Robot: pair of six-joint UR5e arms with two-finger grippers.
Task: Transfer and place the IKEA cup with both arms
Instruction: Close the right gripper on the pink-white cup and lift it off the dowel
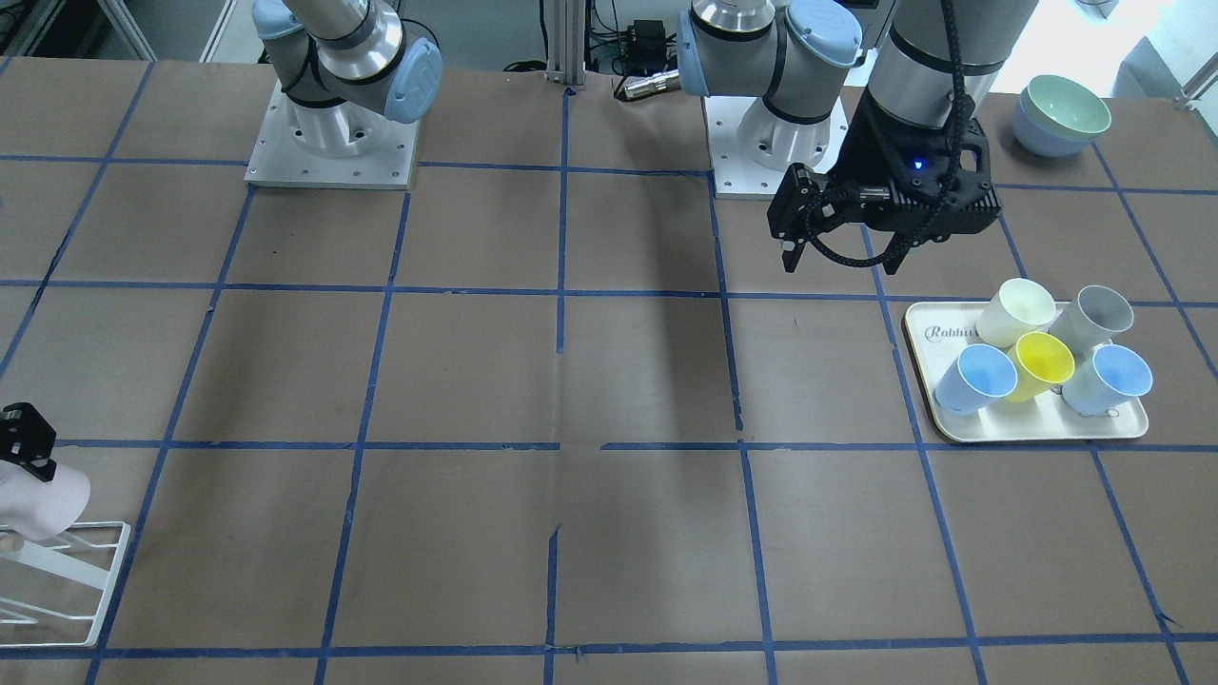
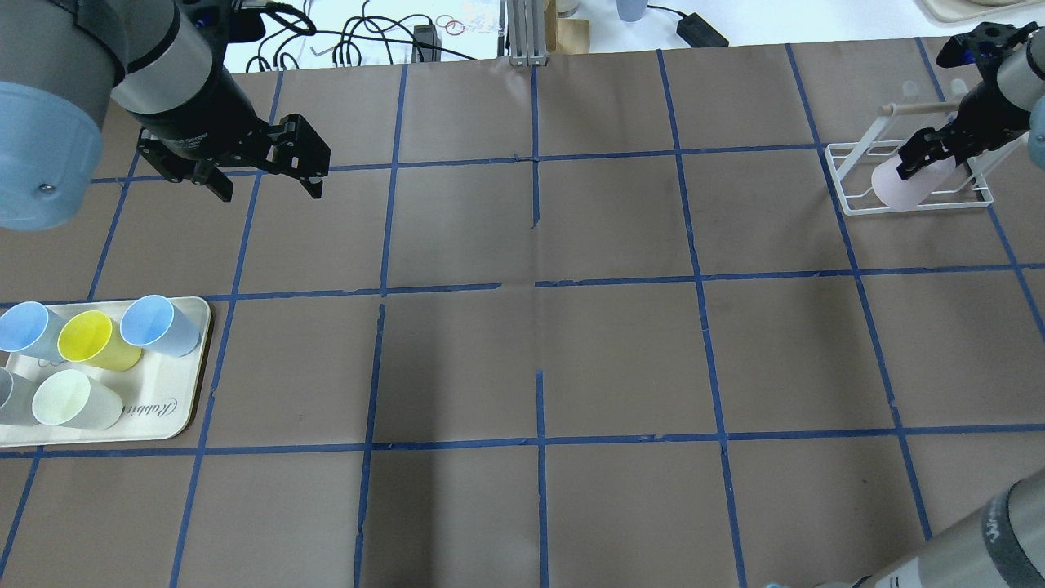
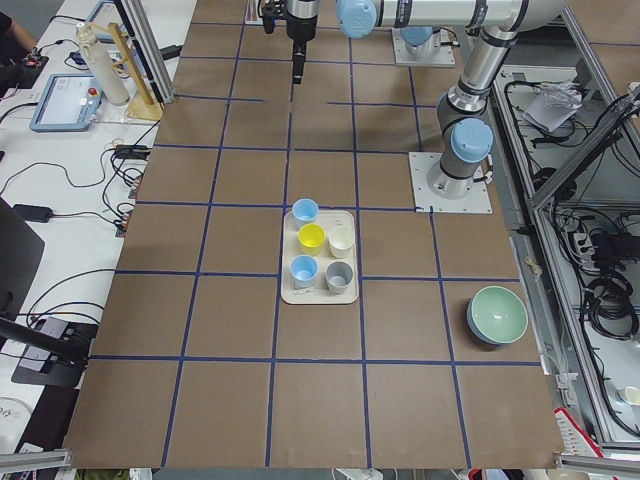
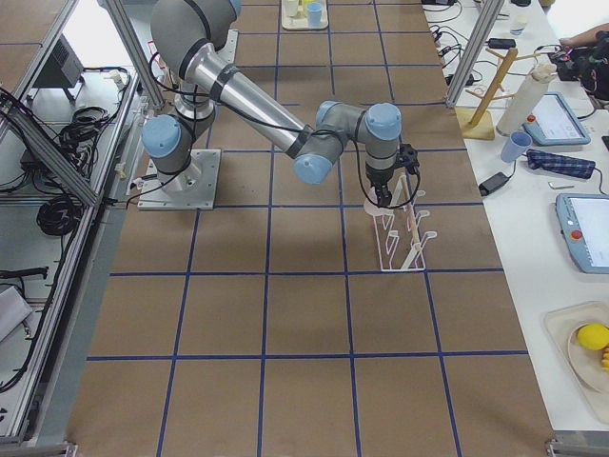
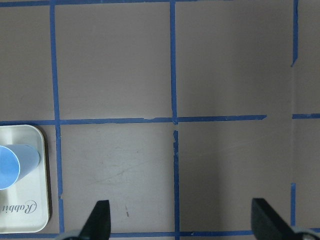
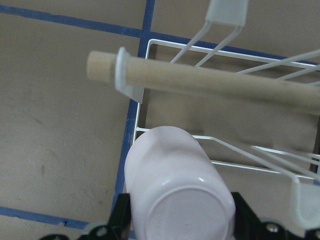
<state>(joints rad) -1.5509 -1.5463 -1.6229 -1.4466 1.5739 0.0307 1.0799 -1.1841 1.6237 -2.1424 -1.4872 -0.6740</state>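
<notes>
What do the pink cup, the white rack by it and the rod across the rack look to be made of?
IKEA cup: likely plastic, smooth, with a soft highlight on its base. Rack: thin white-coated wire, probably metal. Rod: pale, matte, apparently bare wood.

"Rabbit" in cursive script on cream tray point(image 5: 22, 220); no other text legible.

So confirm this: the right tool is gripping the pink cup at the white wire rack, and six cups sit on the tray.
The count is wrong: five cups sit on the tray, not six, as the front-facing view shows. The rest holds: the right tool is gripping the pink cup at the white wire rack.
</notes>
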